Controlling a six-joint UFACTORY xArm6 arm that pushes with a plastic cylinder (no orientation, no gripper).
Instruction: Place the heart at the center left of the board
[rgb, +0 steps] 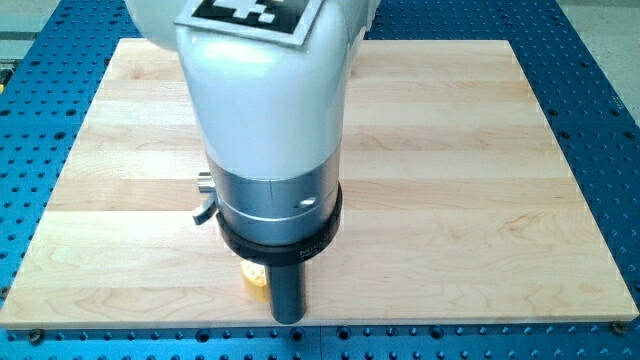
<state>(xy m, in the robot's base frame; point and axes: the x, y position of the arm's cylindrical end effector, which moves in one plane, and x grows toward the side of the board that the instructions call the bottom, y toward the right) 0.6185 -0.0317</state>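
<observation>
A yellow block (254, 281) lies near the view's bottom edge of the wooden board (450, 180), left of centre. Only a small part of it shows, so I cannot make out its shape. My tip (289, 318) is at the end of the dark rod, right next to the block on its right side and slightly lower in the view. I cannot tell whether the rod touches the block. The white arm body and its metal collar (280, 210) hide the board around and above the block.
The board lies on a blue perforated table (600, 90). The arm's large white housing (265, 90) covers the upper middle of the view. A marker tag (250, 12) sits on its top.
</observation>
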